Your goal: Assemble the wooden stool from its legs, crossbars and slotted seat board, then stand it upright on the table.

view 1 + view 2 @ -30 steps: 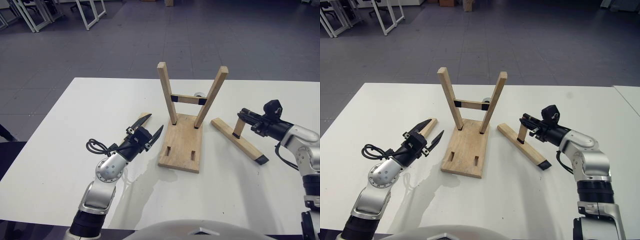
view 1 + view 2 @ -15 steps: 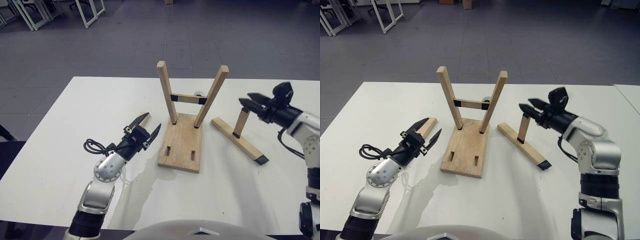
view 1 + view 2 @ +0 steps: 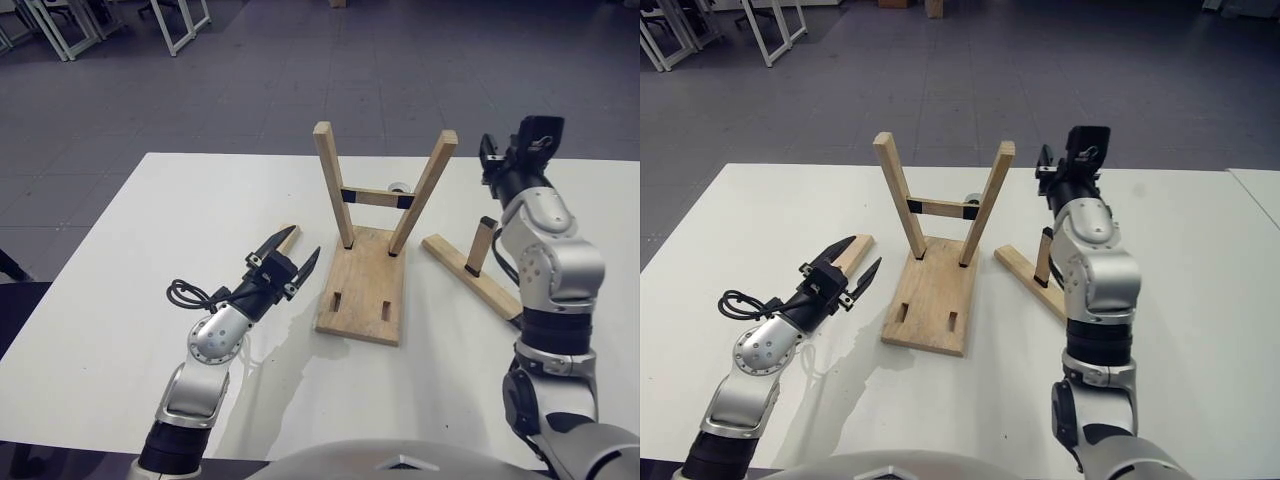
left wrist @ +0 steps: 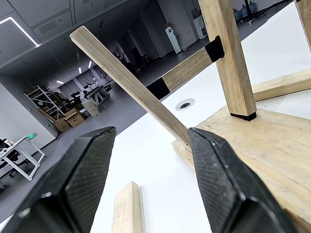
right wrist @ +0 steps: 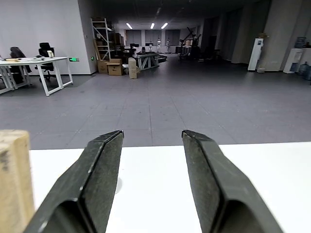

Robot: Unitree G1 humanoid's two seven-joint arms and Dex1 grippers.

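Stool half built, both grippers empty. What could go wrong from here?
1. The right gripper is up beside the standing leg frame; a swing could knock it out of the seat board.
2. The left gripper hovers open by a loose wood strip and may shove it or the board.

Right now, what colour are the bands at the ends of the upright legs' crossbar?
Black bands on the wooden crossbar; clearest in the left wrist view.

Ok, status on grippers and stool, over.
Left gripper, right gripper open, empty. Two legs slotted in seat board; third leg, crossbar attached, loose beside it. Nothing blocking.
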